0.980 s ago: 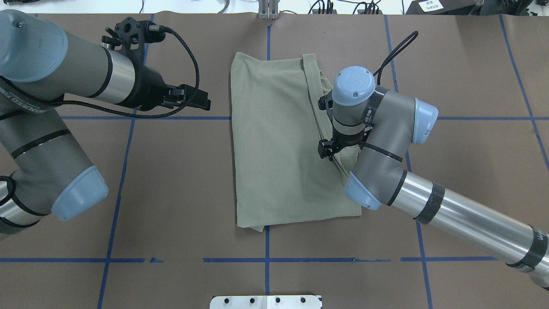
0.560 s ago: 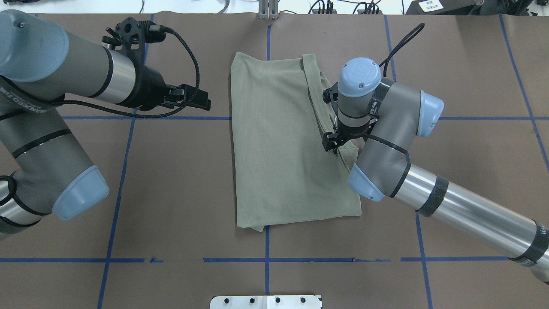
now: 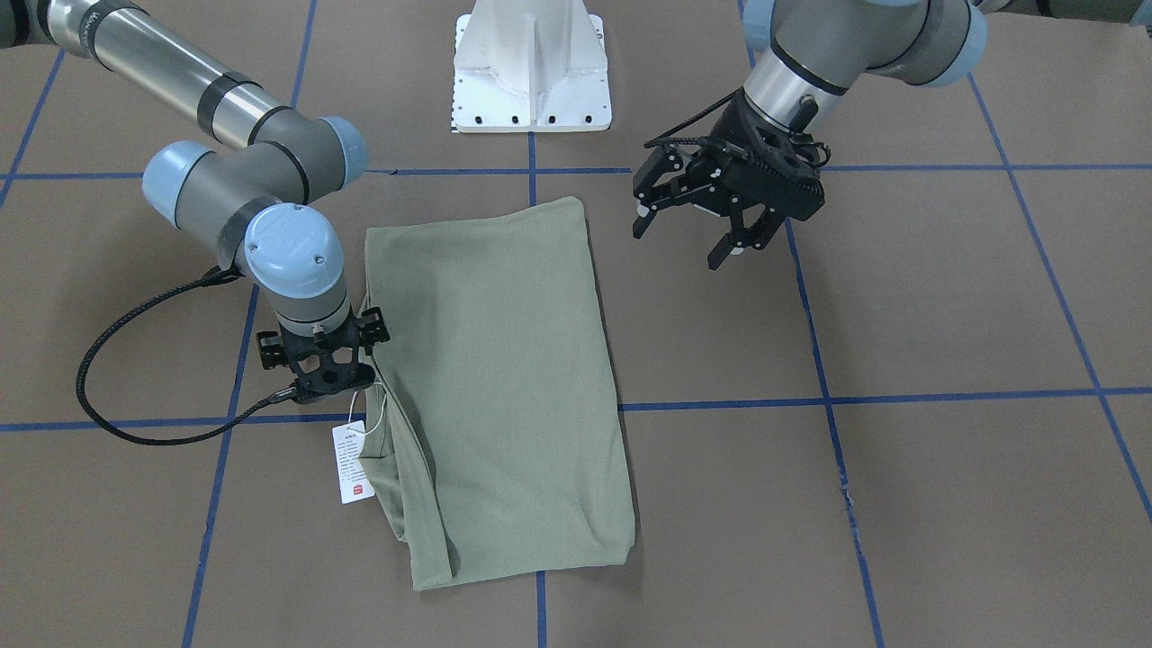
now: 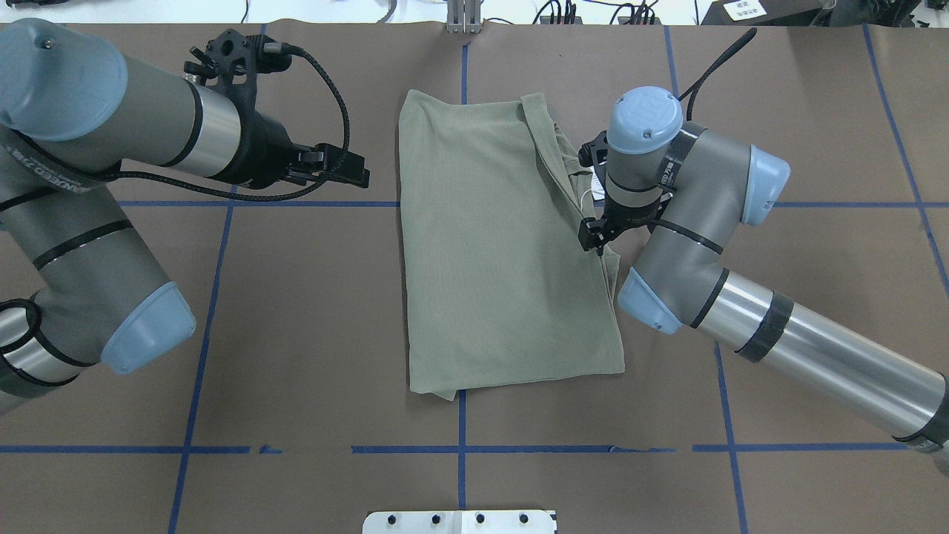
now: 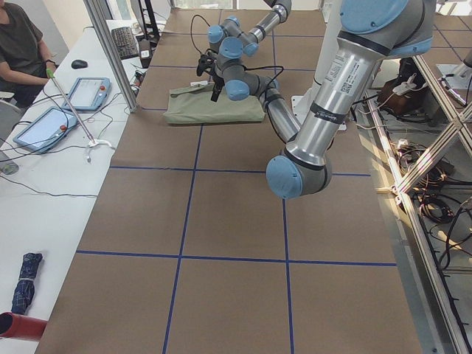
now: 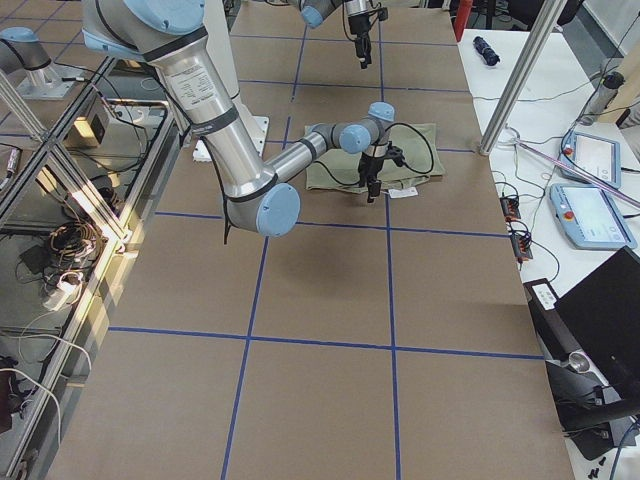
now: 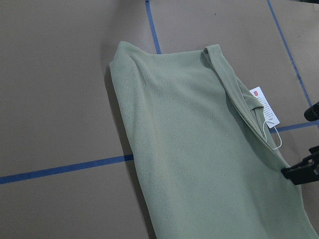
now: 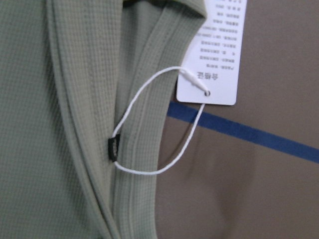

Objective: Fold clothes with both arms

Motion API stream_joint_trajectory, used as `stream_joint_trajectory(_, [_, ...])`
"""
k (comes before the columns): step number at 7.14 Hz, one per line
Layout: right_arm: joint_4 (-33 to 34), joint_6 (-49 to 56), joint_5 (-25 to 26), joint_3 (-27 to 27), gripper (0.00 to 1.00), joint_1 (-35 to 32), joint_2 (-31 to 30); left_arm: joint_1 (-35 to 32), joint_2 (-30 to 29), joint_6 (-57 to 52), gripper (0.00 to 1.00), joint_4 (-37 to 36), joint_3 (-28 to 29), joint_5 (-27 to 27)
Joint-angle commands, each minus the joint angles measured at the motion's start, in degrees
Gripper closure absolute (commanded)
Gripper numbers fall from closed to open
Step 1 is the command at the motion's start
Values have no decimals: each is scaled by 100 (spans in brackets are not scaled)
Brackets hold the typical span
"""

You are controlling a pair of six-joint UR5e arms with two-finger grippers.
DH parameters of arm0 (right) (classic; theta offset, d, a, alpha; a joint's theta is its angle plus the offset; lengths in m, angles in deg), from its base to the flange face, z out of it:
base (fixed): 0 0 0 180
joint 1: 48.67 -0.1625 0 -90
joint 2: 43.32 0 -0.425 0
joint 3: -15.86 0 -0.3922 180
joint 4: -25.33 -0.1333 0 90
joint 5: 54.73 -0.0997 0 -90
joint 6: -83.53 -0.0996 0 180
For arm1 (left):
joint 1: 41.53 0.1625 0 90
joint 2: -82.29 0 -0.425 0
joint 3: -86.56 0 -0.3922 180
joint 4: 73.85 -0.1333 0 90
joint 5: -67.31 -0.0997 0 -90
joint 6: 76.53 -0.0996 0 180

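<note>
Spread wide and empty, the left black two-finger gripper (image 3: 677, 245) is seen at upper right of the front view, well apart from the pale sage-green knit shirt (image 3: 504, 387) folded lengthwise at centre. At the shirt's left edge the right black gripper (image 3: 319, 376) is pointed down — wide open. Overhead, its tips are hidden under the wrist. In the right wrist view the white card hang tag (image 8: 214, 50) lies beside the ribbed edge; fabric alone should be pinched — not the tag.
</note>
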Motion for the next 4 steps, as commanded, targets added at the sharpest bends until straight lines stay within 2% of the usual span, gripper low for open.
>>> stream_joint_trajectory(1, [68, -1, -54, -3, 0, -205, 297, -4, 3, -17, 0, 28, 12, 0])
stream_joint_trajectory(2, [34, -11, -54, -160, 0, -301, 596, -4, 3, -34, 0, 28, 20, 9])
stream_joint_trajectory(4, [-1, -20, -45, -1227, 0, -338, 1517, -13, 21, -61, 0, 28, 20, 9])
